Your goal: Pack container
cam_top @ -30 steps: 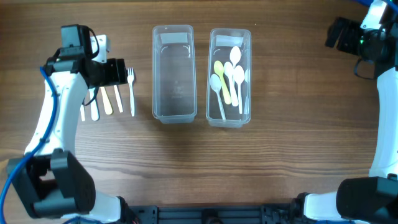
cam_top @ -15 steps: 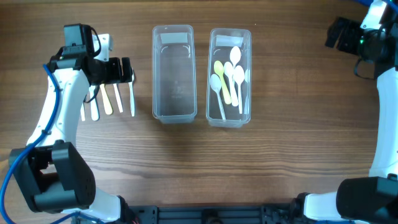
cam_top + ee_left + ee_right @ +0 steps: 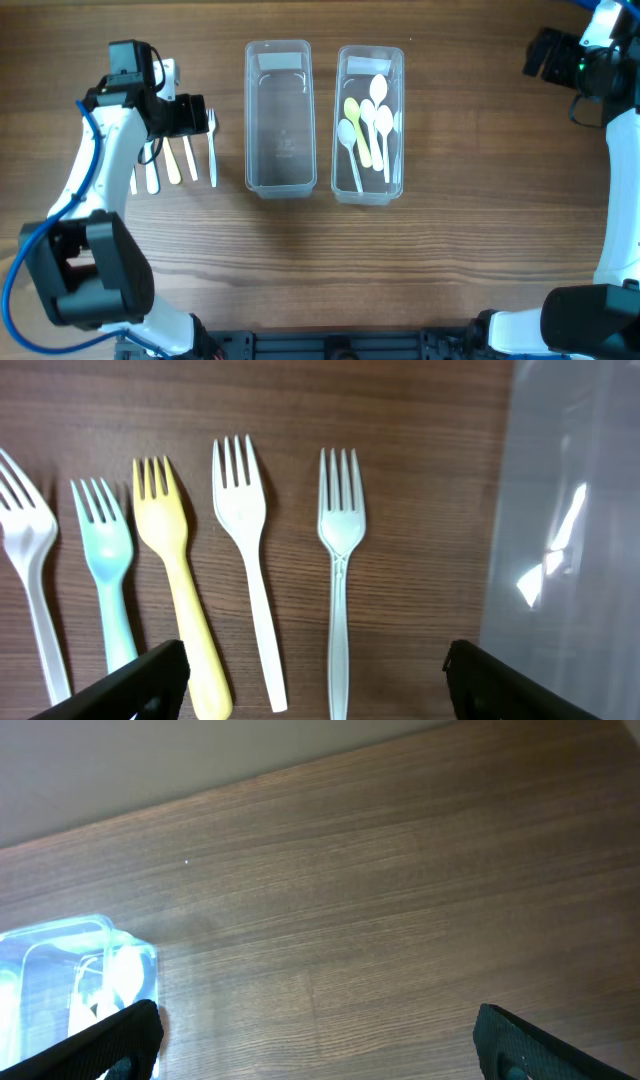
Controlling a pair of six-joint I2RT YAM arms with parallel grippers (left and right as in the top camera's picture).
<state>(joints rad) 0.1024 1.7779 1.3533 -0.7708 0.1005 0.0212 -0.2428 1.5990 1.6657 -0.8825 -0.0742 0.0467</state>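
Observation:
Several plastic forks (image 3: pixel 172 158) lie side by side at the table's left; the left wrist view shows white, light blue (image 3: pixel 105 575), yellow (image 3: pixel 182 595), white (image 3: pixel 250 585) and pale translucent (image 3: pixel 338 590) ones. An empty clear container (image 3: pixel 278 118) stands right of them, its wall also in the left wrist view (image 3: pixel 570 510). A second clear container (image 3: pixel 370 125) holds several spoons. My left gripper (image 3: pixel 192 115) is open and empty above the forks; its fingers straddle the two rightmost forks (image 3: pixel 318 690). My right gripper (image 3: pixel 545 55) is open and empty at the far right, high over bare table (image 3: pixel 330 1050).
The spoon container's corner shows at the left of the right wrist view (image 3: pixel 70 980). The wooden table (image 3: pixel 470 240) runs wide to the front and right. The table's far edge shows in the right wrist view (image 3: pixel 300 765).
My left gripper has shifted slightly to the right over the forks, staying open. The right arm has not moved.

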